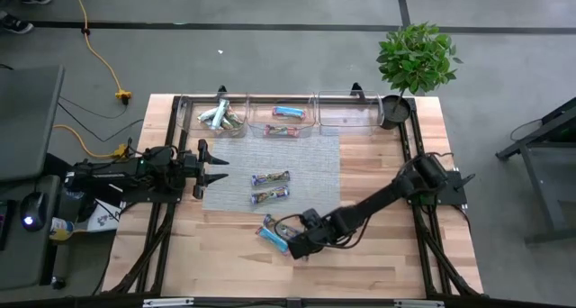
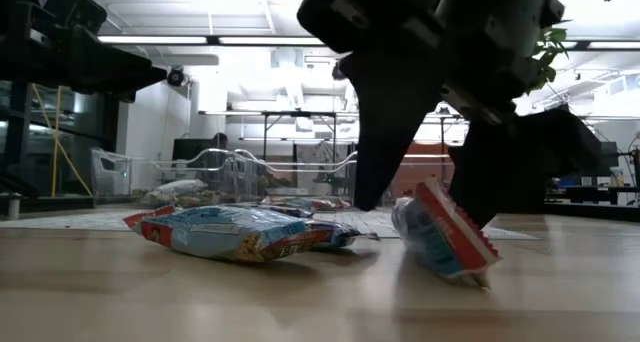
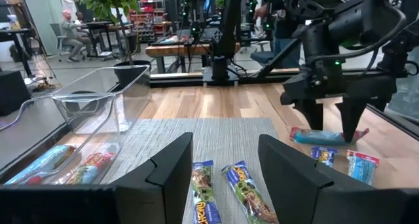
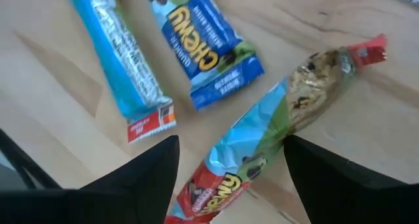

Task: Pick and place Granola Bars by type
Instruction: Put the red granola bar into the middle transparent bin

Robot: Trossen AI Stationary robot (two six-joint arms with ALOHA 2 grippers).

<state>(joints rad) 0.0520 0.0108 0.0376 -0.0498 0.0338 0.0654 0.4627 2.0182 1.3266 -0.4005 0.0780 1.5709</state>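
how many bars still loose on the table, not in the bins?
5. Two bars lie side by side on the grey mat: upper, lower. Three blue-wrapped ones sit on bare wood by the right gripper. None appear hidden.

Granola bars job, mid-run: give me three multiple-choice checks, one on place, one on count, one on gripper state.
1. Where is the right gripper?
A. Over the clear bins
B. Low over the blue-wrapped bars on the bare wood near the table's front edge
C. Beside the potted plant

2. How many bars lie on the grey woven mat?
A. Two
B. Five
C. None

3. The left gripper is
A. shut on a bar
B. open, holding nothing
C. out of view

Answers: 1 B, the high view shows it down at the blue-wrapped bars; 2 A, two brown-and-blue wrapped bars lie there; 3 B, its fingers are spread at the mat's left edge.
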